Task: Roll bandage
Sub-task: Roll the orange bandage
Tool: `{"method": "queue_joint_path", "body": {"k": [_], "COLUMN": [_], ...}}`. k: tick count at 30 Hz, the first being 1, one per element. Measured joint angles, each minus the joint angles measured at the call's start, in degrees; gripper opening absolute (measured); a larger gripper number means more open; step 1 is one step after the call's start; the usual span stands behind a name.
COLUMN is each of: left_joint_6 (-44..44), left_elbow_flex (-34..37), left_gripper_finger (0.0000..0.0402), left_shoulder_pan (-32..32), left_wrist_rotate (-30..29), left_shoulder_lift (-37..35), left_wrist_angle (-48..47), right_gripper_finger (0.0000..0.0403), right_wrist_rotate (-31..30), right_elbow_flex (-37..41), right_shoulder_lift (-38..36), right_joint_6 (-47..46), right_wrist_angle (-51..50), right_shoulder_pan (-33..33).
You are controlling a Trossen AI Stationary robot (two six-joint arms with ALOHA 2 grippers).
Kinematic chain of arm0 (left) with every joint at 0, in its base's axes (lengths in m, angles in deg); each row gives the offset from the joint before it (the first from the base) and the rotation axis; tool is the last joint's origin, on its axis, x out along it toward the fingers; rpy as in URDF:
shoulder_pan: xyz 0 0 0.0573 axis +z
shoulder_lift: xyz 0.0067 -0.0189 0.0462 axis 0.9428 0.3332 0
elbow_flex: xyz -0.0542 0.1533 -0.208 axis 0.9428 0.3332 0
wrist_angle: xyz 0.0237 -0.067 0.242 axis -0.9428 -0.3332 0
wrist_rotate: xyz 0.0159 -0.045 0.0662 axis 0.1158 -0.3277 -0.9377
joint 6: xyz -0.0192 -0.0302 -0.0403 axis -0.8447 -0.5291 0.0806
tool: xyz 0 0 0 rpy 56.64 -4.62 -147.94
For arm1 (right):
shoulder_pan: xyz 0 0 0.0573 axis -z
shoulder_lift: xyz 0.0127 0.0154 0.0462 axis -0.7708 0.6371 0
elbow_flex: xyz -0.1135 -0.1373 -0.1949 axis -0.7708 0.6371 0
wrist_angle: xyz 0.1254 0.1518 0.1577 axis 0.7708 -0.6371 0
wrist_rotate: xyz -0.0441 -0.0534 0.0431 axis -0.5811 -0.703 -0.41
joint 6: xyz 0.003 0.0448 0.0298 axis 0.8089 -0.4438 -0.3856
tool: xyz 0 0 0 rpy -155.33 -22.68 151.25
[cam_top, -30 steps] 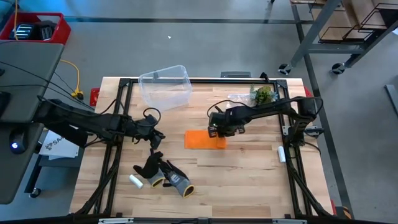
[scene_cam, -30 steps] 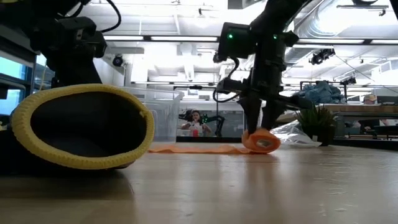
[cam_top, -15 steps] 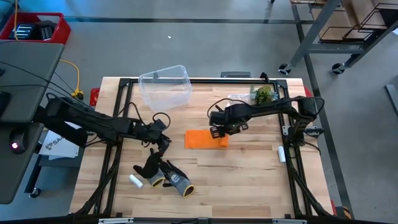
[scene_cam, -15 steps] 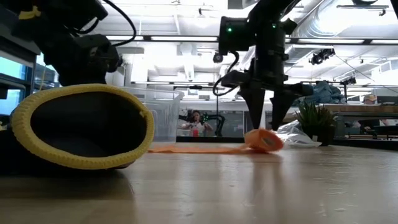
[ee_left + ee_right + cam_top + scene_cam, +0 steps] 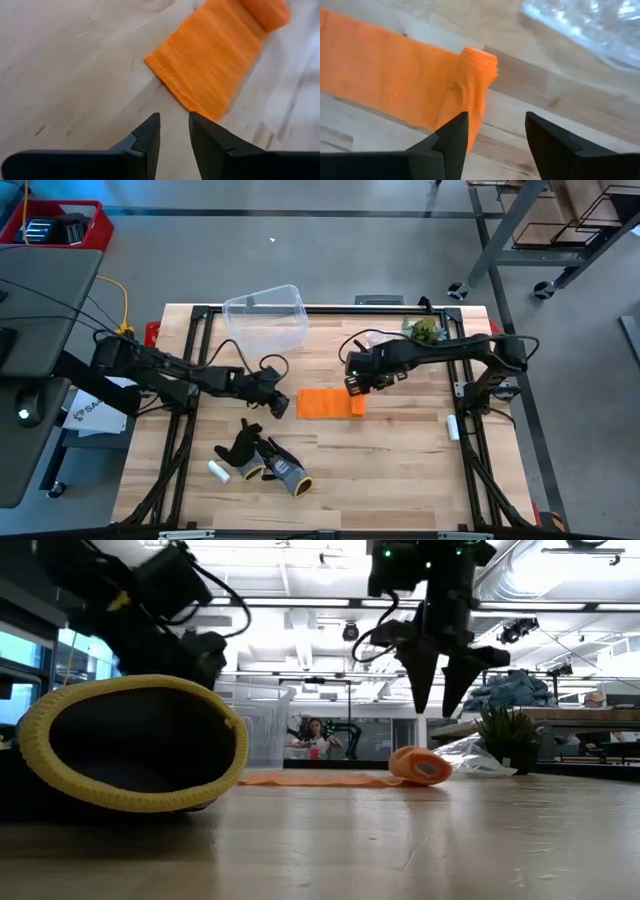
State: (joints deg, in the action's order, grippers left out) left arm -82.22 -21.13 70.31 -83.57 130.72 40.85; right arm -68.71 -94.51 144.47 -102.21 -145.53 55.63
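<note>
The bright orange stretchy fabric bandage (image 5: 331, 403) lay flat mid-table, its rolled end under the right gripper (image 5: 440, 708), which hung spread and empty above, probably to re-grip. The left gripper (image 5: 279, 406) (jaws narrowly parted, holding nothing) sat just beside the bandage's flat end, likely ready to pin it.

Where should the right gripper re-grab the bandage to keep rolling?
Probably the rolled end, from straight above. The bandage lies flat on the table, with only the roll standing proud, as the low view shows. The right gripper hangs open above it; straddle the roll, fingers on its two rounded sides.
</note>
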Motion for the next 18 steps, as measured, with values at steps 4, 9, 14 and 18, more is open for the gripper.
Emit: {"method": "queue_joint_path", "body": {"k": [4, 9, 14, 18], "left_joint_6": [4.44, 8.03, 8.16, 7.45], "left_elbow_flex": [-3.55, -8.68, -10.52, -10.49], "left_gripper_finger": [0.0066, 0.0006, 0.0001, 0.0001], "left_shoulder_pan": [1.88, 2.20, 2.18, 1.97], "left_wrist_rotate": [6.48, 8.25, 8.39, 9.80], "left_shoulder_lift": [4.96, 10.37, 13.95, 16.20], "left_wrist_angle": [0.43, 0.57, 1.09, 1.23], "right_gripper_finger": [0.0158, 0.0071, 0.0011, 0.0003], "right_wrist_rotate": [-0.20, 2.56, 6.33, 7.46], "right_elbow_flex": [2.05, 5.25, 8.50, 11.29], "right_shoulder_lift": [-1.52, -1.98, -2.01, -2.05], "right_joint_6": [-0.84, -0.96, -1.37, -5.00], "right_wrist_angle": [-0.23, 2.54, 12.51, 20.29], "right_shoulder_pan": [0.00, -0.97, -1.97, -1.86]}}
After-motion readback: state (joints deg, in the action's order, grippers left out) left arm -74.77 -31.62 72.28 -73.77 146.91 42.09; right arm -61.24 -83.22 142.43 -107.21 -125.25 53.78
